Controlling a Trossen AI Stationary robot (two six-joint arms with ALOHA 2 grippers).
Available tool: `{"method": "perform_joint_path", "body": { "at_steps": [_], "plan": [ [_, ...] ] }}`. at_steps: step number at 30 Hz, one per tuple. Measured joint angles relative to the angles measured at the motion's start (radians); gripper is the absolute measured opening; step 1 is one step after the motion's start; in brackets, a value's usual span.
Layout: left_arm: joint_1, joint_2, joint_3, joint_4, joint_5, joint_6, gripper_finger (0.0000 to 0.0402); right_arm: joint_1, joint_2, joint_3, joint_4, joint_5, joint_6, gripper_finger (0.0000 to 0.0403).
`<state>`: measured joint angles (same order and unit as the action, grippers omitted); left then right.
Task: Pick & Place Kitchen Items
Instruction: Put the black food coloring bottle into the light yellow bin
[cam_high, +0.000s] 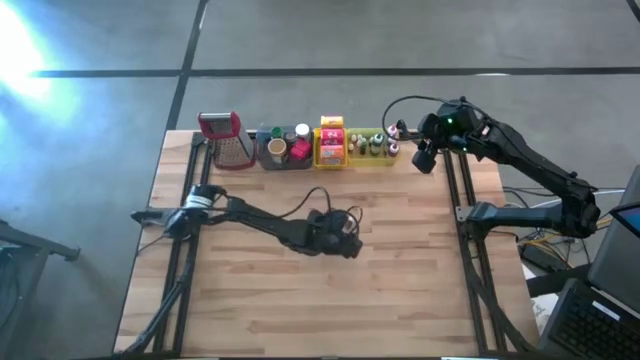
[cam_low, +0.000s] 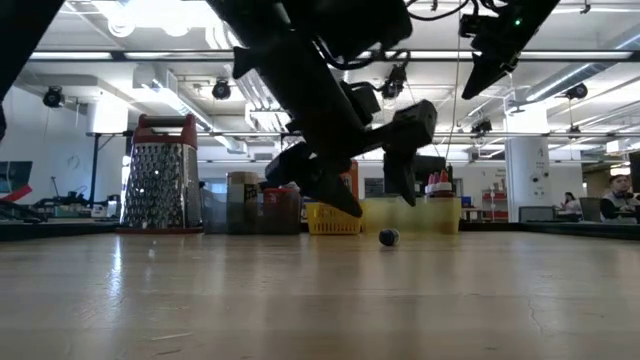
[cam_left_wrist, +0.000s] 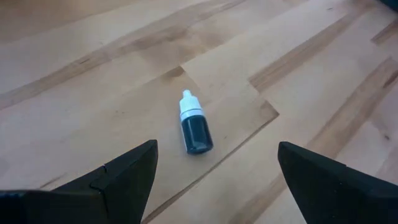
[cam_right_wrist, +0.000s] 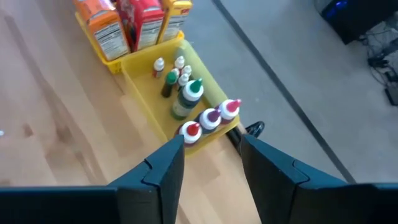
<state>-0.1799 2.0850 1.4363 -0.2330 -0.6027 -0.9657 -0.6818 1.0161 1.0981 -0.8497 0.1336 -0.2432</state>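
Hovering, left pincer (cam_high: 345, 243): low above mid-surface, fingers (cam_left_wrist: 118, 180) spread wide, nothing between them.
Dark bottle (cam_left_wrist: 196, 127): small, white-capped, lying on its side on bare wood just ahead of left pincer, untouched; seen as a small dark blob (cam_low: 388, 237) in low view.
Right pincer (cam_right_wrist: 211, 162): raised over far right end of tray row, above the yellow-green tray's outer end; fingers (cam_right_wrist: 165, 171) set narrow, gap empty, nothing gripped.
Yellow-green tray (cam_right_wrist: 146, 106): along far edge of surface, holding upright small bottles.
Bottles in tray: red-capped ones (cam_right_wrist: 230, 109) at the end nearest right pincer, a green-capped one (cam_right_wrist: 189, 93) mid-tray, white-capped ones (cam_right_wrist: 180, 62) beyond.
Yellow basket (cam_high: 331, 150): touching the tray's other end, orange and red packets (cam_right_wrist: 134, 18) standing in it.
Grey tray (cam_high: 285, 150): next along far edge, toward the left, with small tins and jars; contents too small to tell apart.
Grater (cam_high: 226, 138): red-topped, metal, upright near far left corner, just beside grey tray.
Surface (cam_high: 400, 290): pale wood planks.
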Motion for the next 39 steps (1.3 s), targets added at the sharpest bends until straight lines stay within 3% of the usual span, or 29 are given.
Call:
{"method": "perform_joint_path", "body": {
  "at_steps": [4,24,39],
  "plan": [
    [0.000,0.033,0.037,-0.058,-0.006,-0.012,0.0337,-0.011,-0.001,-0.007,0.023,0.000,0.000,0.0146],
    [0.010,0.108,0.037,0.005,-0.055,-0.039,0.0334,-0.018,0.001,-0.008,0.041,-0.002,-0.026,0.0108],
    [0.017,0.110,0.031,0.039,-0.067,0.030,0.0207,-0.018,0.001,-0.008,0.049,-0.002,-0.045,0.0085]
  ]
}}
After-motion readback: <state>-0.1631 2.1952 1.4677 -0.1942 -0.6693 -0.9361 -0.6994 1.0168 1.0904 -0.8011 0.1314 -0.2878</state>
